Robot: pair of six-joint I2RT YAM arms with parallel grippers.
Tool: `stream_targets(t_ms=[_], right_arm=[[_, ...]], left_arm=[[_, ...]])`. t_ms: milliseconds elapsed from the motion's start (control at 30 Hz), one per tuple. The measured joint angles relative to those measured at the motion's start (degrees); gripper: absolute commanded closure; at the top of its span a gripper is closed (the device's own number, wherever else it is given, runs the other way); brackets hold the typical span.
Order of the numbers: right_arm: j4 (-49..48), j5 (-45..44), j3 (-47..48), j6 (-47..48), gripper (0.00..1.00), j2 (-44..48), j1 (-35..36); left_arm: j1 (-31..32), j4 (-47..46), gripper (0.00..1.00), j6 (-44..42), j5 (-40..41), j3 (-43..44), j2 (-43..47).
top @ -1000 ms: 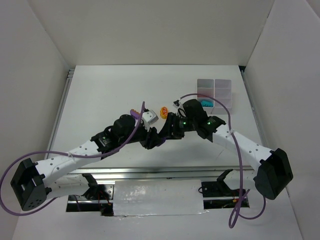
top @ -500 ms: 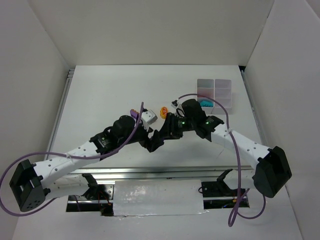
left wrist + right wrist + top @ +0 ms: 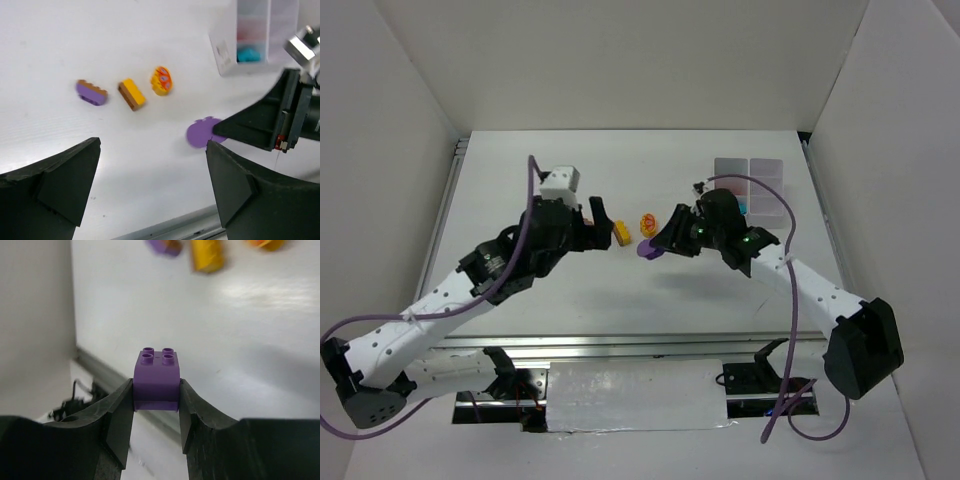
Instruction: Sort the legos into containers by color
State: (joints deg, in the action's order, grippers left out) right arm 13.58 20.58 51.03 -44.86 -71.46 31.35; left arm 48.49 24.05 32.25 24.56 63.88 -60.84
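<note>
Right fingers [image 3: 119, 412] of mine pinching purple brick [image 3: 156, 380] by its sides, lifted off surface [image 3: 620, 160] near its middle. My left fingers [image 3: 60, 175] spread wide, holding nothing, above surface left of centre. Beyond them, three loose pieces in a row, apart: second purple brick [image 3: 91, 92], yellow-orange brick [image 3: 132, 94], orange oval [image 3: 161, 80]. Tray [image 3: 222, 50] toward far right corner; cyan piece [image 3: 250, 54] in one cell.

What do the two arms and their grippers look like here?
The left arm and right arm are white tubular links with black joints and black bases. A purple cable loops along each. The left gripper and right gripper have black wedge-shaped fingers. A whitish camera block tops the left wrist; green lights glow on the right arm.
</note>
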Motion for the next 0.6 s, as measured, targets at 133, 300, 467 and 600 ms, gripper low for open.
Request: stream_targets(t_ms=[133, 300, 467, 600], right_arm=[[3.8, -13.5, 2.4, 0.6, 1.00, 0.0, -7.5], [10.2, -31.9, 17.5, -0.4, 1.00, -5.3, -20.9], [12.9, -40.0, 33.6, -2.3, 1.00, -16.6, -30.3], [15.7, -43.2, 41.8, -3.8, 1.00, -24.7, -33.4]], left_arm=[[-0.5, 10.3, 0.01, 5.7, 10.3, 8.4, 0.7], [-1.1, 20.0, 0.00, 7.1, 14.5, 8.7, 1.5], [-1.1, 24.2, 0.00, 6.8, 14.2, 2.4, 2.3], [-1.1, 25.9, 0.00, 6.8, 14.1, 1.3, 3.5]])
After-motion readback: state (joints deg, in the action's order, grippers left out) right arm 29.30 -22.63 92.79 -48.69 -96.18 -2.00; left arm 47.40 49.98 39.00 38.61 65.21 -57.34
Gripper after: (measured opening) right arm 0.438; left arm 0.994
